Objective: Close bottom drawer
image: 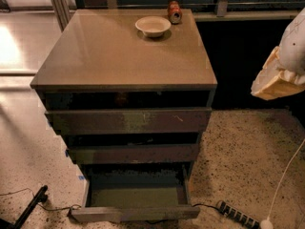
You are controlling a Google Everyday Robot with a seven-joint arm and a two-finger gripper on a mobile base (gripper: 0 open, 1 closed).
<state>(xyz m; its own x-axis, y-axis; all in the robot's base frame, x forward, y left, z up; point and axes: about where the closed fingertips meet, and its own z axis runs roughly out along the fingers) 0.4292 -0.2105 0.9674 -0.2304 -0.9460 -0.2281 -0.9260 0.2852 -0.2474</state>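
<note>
The bottom drawer [136, 213] of the cabinet is pulled far out, near the bottom edge of the camera view. Its slim dark front faces me and its shallow grey-green tray [136, 196] is bare inside. Above it sit the middle drawer front [133, 153] and the taller scratched top drawer front [128, 121], both pulled out slightly. My gripper [279, 78] hangs at the right edge, cream and white, well above and to the right of the drawer, touching nothing.
A white bowl [153, 26] and a red-brown can [174, 12] stand at the back of the cabinet top [119, 56]. A power strip [236, 214] with a white cable lies on the speckled floor at the right. A black cable and plug [33, 202] lie at the left.
</note>
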